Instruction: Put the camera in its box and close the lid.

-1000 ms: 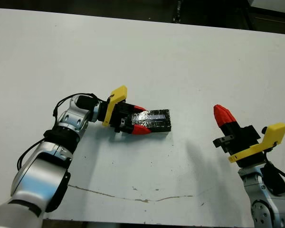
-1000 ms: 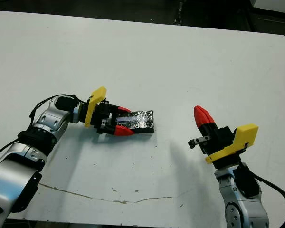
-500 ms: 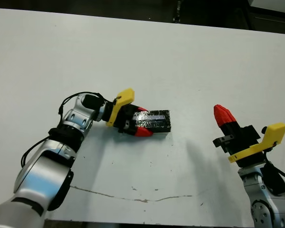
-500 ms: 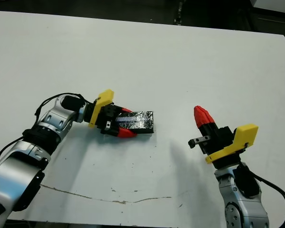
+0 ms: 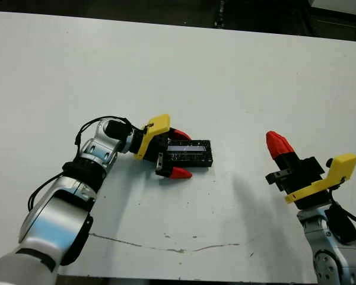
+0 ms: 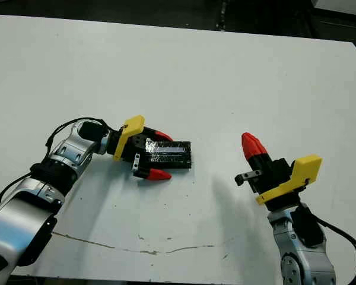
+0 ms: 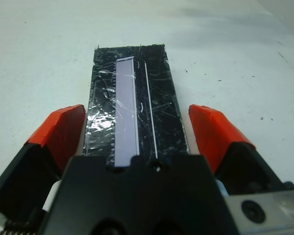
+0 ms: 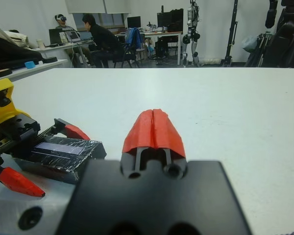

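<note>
Left gripper (image 5: 177,153) jaws opened, letting go of lid (image 5: 190,152).

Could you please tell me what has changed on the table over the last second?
The left end effector has opened: its fingers, pinched against the lid a second ago, now stand apart on either side of it without touching. The lid lies flat in about the same spot. The right end effector stayed shut and raised, away from it.

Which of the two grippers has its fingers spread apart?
The left gripper: its red fingers stand apart on either side of the lid, not touching it. The right gripper has its red tips pressed together, holding nothing.
</note>
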Tool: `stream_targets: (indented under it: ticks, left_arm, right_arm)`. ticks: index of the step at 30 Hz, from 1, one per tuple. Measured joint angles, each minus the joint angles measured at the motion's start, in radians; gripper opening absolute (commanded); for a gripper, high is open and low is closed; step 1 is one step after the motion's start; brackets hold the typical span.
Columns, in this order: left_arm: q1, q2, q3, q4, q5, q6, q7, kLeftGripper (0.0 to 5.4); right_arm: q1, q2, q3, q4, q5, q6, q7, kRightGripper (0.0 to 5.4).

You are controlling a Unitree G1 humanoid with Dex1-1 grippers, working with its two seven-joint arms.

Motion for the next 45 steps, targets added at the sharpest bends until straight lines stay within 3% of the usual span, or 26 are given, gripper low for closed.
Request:
stream_targets:
  ticks: [11, 18, 23, 29, 43, 45]
  left_arm:
    - [0.017, 0.011, 0.020, -0.036, -0.014, 0.073, -0.010, 5.38]
    - [0.080, 0.066, 0.032, -0.132, -0.024, 0.031, -0.010, 5.38]
    - [0.127, 0.169, 0.082, -0.199, -0.052, 0.101, -0.015, 5.38]
    - [0.171, 0.275, 0.146, -0.206, -0.084, 0.101, -0.022, 5.38]
    - [0.221, 0.482, 0.214, -0.245, -0.083, 0.101, -0.048, 5.38]
    - [0.217, 0.508, 0.218, -0.280, -0.086, 0.145, -0.061, 5.31]
  right_arm:
    - [0.000, 0.000, 0.002, 0.002, -0.005, -0.001, 0.004, 0.00]
    - [0.000, -0.001, 0.004, 0.001, -0.007, -0.001, 0.005, 0.00]
    - [0.000, -0.002, 0.005, 0.002, -0.006, -0.001, 0.010, 0.00]
    - [0.000, -0.003, 0.006, 0.003, -0.006, -0.001, 0.014, 0.00]
    - [0.000, -0.005, 0.007, 0.003, -0.006, -0.001, 0.021, 0.00]
    - [0.000, -0.005, 0.007, 0.002, -0.004, 0.000, 0.021, 0.00]
